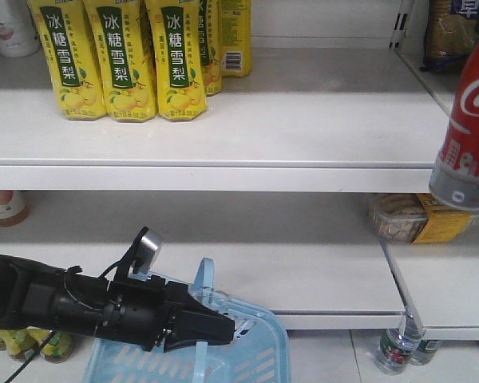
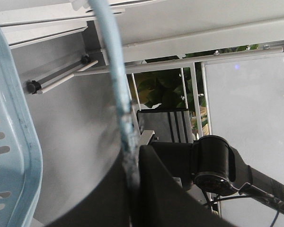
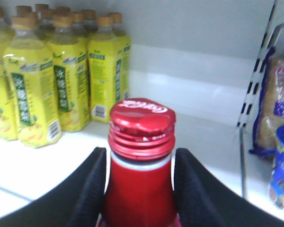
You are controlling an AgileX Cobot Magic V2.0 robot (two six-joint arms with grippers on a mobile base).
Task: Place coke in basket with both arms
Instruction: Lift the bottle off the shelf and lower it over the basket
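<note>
Right wrist: coke [image 3: 141, 165] with Coca-Cola script

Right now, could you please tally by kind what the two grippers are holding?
Coke bottle: 1, in the right gripper.
Blue basket: 1, held by its handle in the left gripper.
Total: 2.

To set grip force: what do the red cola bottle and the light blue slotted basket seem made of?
Red cola bottle: glossy, red to the neck; plastic or coated metal, unclear. Light blue slotted basket: probably moulded plastic, soft sheen, rounded rim.
</note>
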